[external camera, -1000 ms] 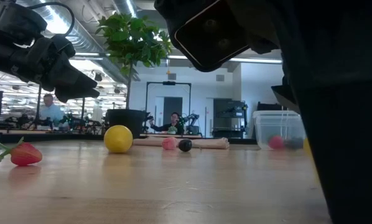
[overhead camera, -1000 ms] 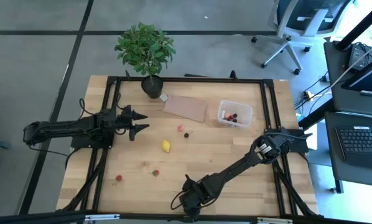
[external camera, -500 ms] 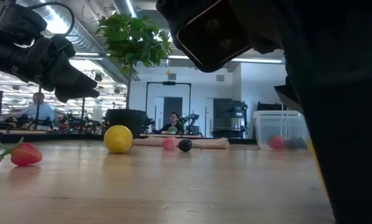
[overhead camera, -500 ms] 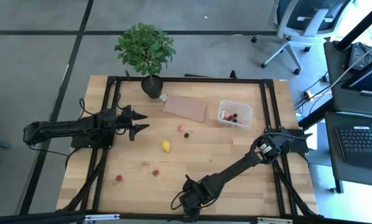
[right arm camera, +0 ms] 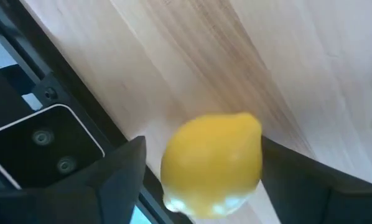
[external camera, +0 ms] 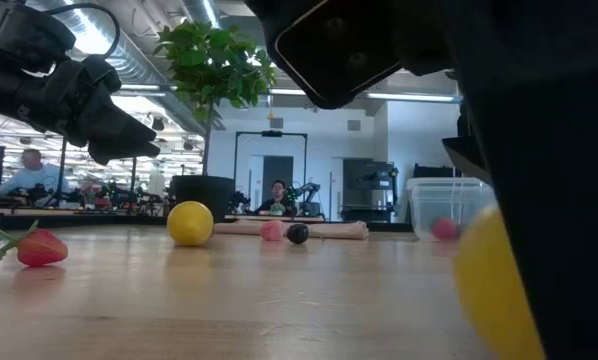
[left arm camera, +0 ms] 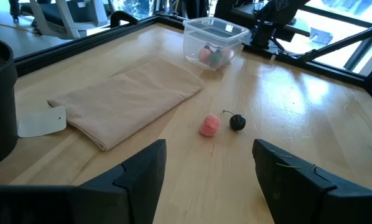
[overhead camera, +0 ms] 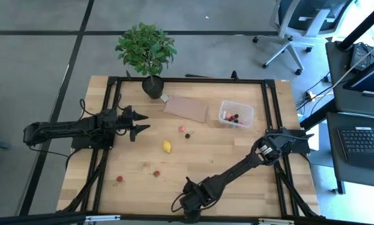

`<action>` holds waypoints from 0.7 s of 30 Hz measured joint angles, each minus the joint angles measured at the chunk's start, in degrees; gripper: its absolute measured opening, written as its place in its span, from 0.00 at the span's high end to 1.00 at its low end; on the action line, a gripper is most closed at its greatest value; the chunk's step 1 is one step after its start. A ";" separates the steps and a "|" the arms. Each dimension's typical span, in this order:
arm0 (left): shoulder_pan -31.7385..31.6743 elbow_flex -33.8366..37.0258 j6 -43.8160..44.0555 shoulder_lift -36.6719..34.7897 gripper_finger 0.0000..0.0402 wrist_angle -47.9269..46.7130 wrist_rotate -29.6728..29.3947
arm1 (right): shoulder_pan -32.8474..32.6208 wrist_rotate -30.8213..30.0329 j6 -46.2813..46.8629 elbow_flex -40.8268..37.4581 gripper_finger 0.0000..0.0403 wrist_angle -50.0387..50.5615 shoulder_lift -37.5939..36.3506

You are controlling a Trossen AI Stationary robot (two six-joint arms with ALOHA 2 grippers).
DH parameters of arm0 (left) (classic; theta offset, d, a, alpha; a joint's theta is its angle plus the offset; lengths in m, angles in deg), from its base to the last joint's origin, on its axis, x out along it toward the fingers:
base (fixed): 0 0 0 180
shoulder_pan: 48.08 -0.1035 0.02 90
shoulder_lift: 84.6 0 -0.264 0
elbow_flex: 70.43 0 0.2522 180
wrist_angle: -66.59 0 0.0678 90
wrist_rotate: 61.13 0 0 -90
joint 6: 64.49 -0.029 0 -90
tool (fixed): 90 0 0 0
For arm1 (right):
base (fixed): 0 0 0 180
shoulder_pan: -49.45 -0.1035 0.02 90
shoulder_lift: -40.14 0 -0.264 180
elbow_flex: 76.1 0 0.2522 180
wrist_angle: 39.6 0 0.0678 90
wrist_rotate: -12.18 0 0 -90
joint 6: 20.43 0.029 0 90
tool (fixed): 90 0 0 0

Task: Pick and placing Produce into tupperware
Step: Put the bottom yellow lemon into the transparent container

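My right gripper (overhead camera: pixel 188 203) is at the table's near edge, open around a yellow lemon (right arm camera: pixel 211 163), which also shows close up in the low view (external camera: pixel 494 290). A second lemon (overhead camera: pixel 167 147) lies mid-table. Beyond it lie a pink berry (left arm camera: pixel 209 125) and a dark cherry (left arm camera: pixel 237 122). Two strawberries (overhead camera: pixel 119 179) (overhead camera: pixel 156 174) lie toward the near left. The clear tupperware (overhead camera: pixel 236 114) stands at the far right with a few pieces inside. My left gripper (overhead camera: pixel 140 122) hovers open on the table's left, above the wood. My right gripper has the lemon between its two fingers (right arm camera: pixel 120 180), with one finger on each side of the lemon's body (right arm camera: pixel 248 168). Whether the lemon is lifted clear of the table, I cannot tell.
A potted plant (overhead camera: pixel 146 53) stands at the far edge, and a flat brown sheet (overhead camera: pixel 186 109) lies beside it, left of the tupperware. Black frame rails (overhead camera: pixel 112 106) run along the table's sides. People sit in the room behind (external camera: pixel 279 195).
My right gripper has shifted slightly at the near edge. The lemon between its open fingers showed only as a yellow sliver beside the arm in the low view and now shows large there. The left arm has kept still.
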 joint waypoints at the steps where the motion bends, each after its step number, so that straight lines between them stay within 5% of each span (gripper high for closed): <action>1: 0.02 0.00 0.00 0.00 0.42 -0.01 0.00 | -0.02 -0.45 0.02 0.44 0.24 0.59 0.09; 7: 0.02 0.00 0.00 0.00 0.42 -0.02 -0.01 | -0.22 -2.04 -1.77 0.78 0.15 0.56 0.11; 21: 0.01 0.00 0.00 0.00 0.42 0.00 -0.01 | -0.22 -5.97 -2.41 0.78 0.14 -0.55 0.07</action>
